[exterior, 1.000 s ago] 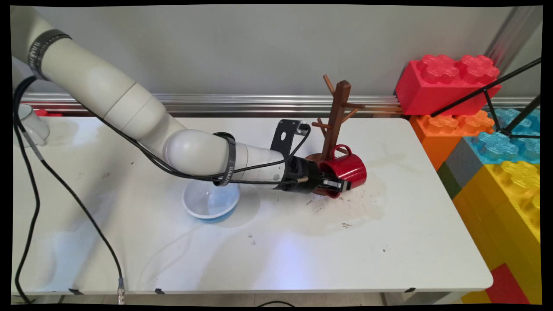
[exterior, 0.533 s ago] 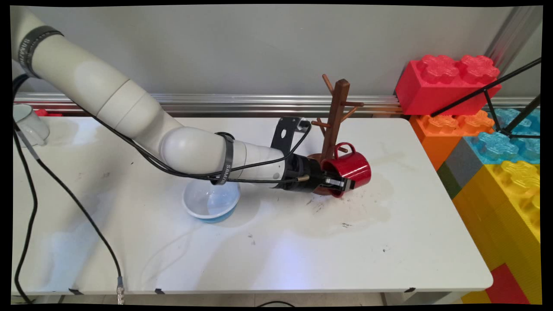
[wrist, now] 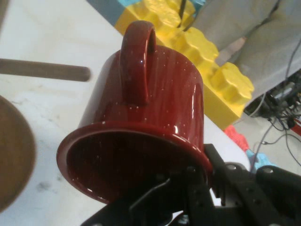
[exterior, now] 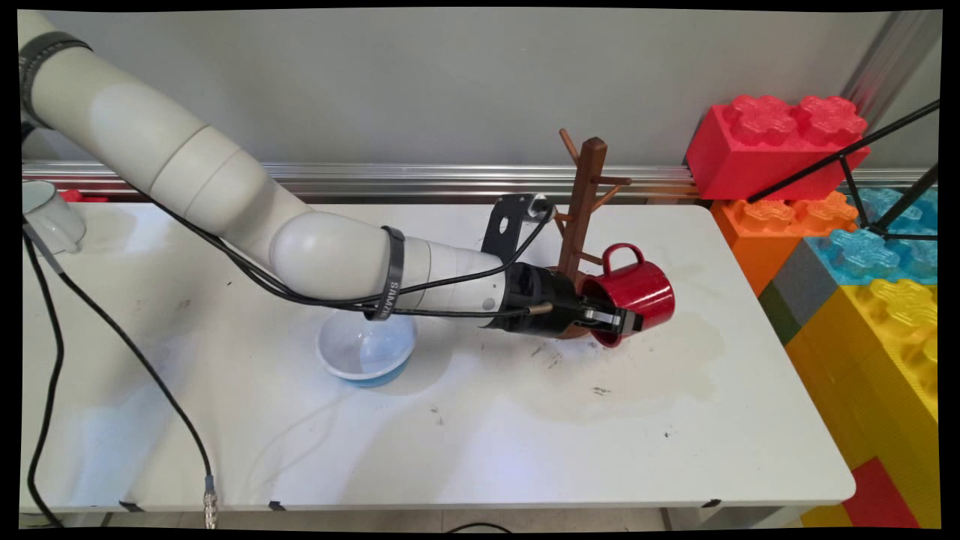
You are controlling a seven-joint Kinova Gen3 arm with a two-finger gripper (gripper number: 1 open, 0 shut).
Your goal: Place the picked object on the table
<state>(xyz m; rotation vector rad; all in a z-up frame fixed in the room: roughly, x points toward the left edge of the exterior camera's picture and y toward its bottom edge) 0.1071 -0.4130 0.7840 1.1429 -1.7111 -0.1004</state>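
The red mug (exterior: 630, 291) is in the air, just above the tabletop (exterior: 450, 435), right beside the brown mug tree (exterior: 581, 202). It lies on its side. Its long way runs left to right in the main view: the open mouth faces left, toward the arm, and the bottom points right, toward the big toy bricks (exterior: 862, 247). Its handle (exterior: 621, 255) sticks up, close to the low pegs of the tree. I cannot tell if the handle touches a peg.

The black hand (exterior: 619, 322) is closed on the mug's rim. In the hand view the hand (wrist: 197, 181) pinches the rim at the bottom of the mouth, one finger inside the mug (wrist: 146, 127) and one outside. A wooden peg (wrist: 44, 69) shows to the left of the mug there, apart from it.

The round base of the tree (exterior: 555, 277) sits behind the hand. The tree stands upright near the back edge of the tabletop.

To the right of the mug the tabletop is bare up to its right edge, and the toy bricks stand past that edge. In front of the mug a wide bare part with some dark specks reaches the near edge. To the left, under the arm, sits a white and blue bowl (exterior: 366, 351), well apart from the mug. A white cup (exterior: 46, 214) stands far off at the left edge.
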